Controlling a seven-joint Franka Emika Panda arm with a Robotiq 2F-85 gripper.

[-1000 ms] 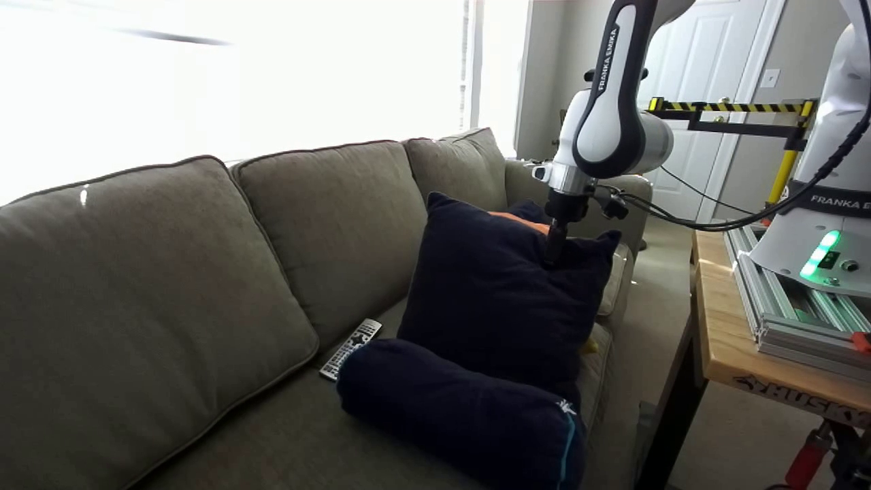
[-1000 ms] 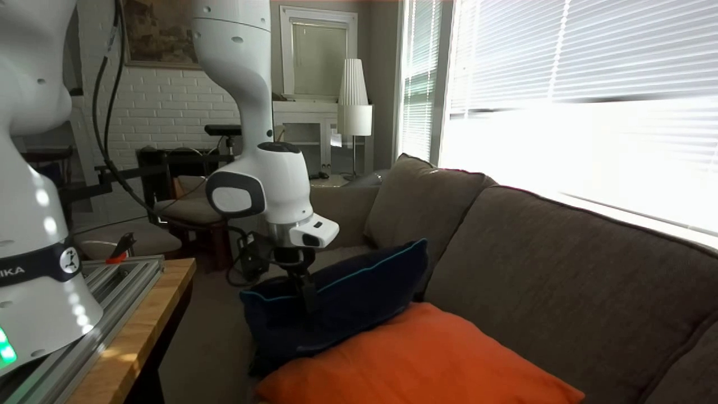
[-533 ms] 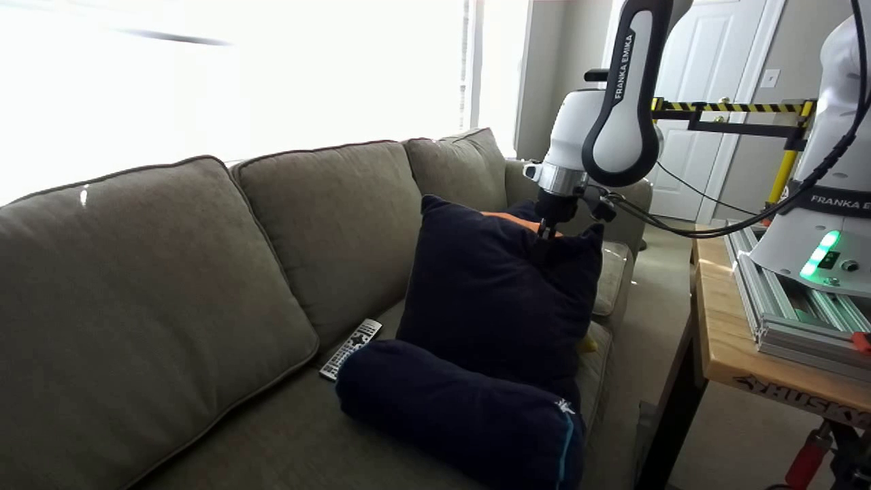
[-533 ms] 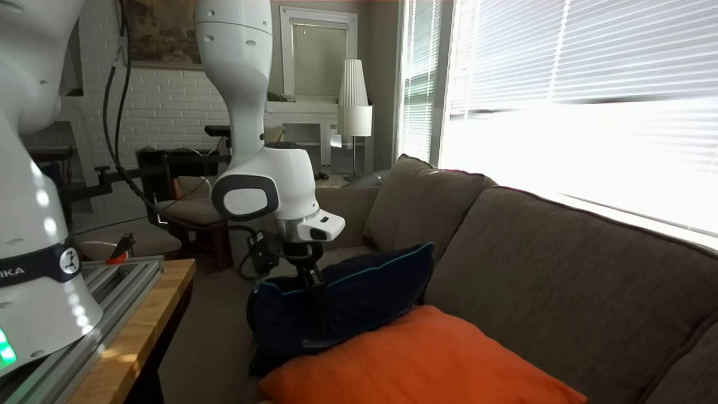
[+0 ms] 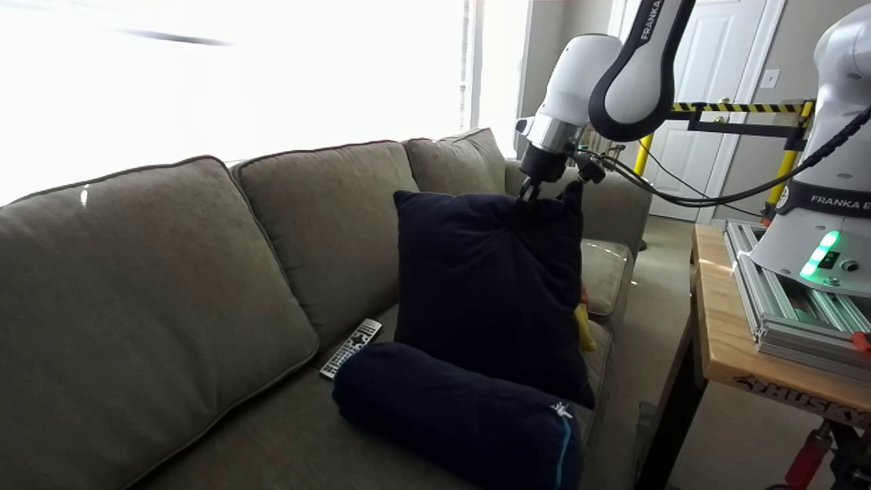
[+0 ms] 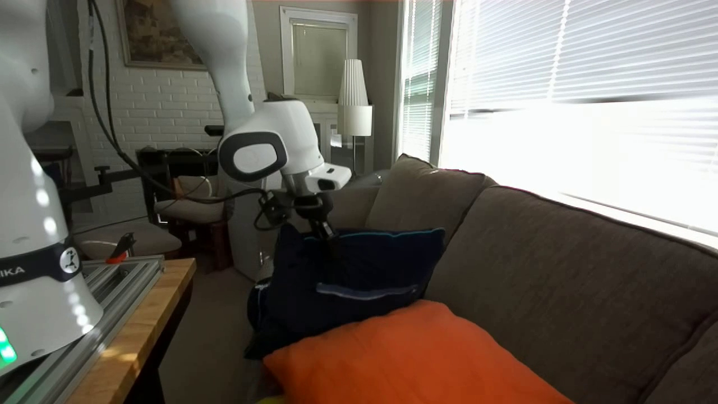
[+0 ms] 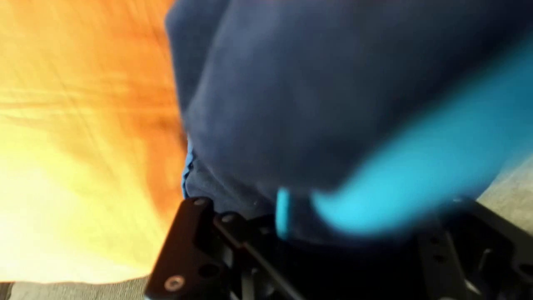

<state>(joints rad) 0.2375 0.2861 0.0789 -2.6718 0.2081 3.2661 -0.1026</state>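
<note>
The end effector (image 5: 524, 201) is clamped on the top edge of a square pillow (image 5: 476, 286), pinching the cloth so folds run down. The square pillow is dark blue and soft, with a thin bright blue line (image 6: 392, 233) along its top and a paler stripe (image 6: 367, 293) on one face. It stands up at the couch (image 5: 258, 422), between a long round pillow (image 5: 456, 412) and an orange pillow (image 6: 415, 359). There is one of each of these pillows, and one gray remote (image 5: 350, 349) on the couch. Three back cushions (image 5: 333, 224) show in an exterior view. One wooden bench (image 5: 708, 320) carries the robot arm (image 5: 633, 88). The end effector's tips are hidden in the dark cloth, and in the wrist view the bright blue line is a wide blur. The orange pillow is cut off at the bottom of an exterior view. One yellow thing (image 5: 585, 328) peeks out by the square pillow, too covered to name. The square pillow's bottom is partly hidden, so I cannot tell if it touches the couch
</note>
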